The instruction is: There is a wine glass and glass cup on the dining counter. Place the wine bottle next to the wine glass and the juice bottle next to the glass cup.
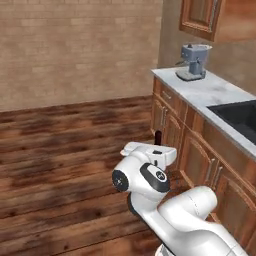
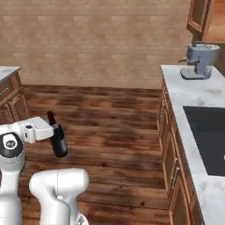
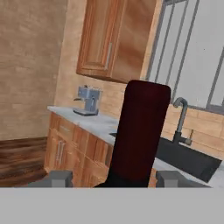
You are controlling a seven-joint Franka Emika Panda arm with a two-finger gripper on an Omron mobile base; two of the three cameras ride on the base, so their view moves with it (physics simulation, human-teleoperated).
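Note:
My gripper [image 2: 55, 131] is shut on the wine bottle [image 2: 58, 141], a dark near-black bottle with a dark red cap. I hold it by the body, above the wooden floor and tilted a little. In the left base view only its neck [image 1: 158, 136] pokes up behind my hand. In the hand view the red cap [image 3: 144, 127] rises large between my two fingertips [image 3: 56, 178]. The wine glass, glass cup and juice bottle are out of view.
A marble counter [image 1: 200, 90] on wooden cabinets runs along the right, with a grey coffee machine [image 1: 194, 61] at its far end and a black sink [image 2: 208, 132] with a faucet [image 3: 180, 118]. Open wooden floor [image 2: 110, 114] lies ahead. Another cabinet corner [image 2: 8, 88] stands at the left.

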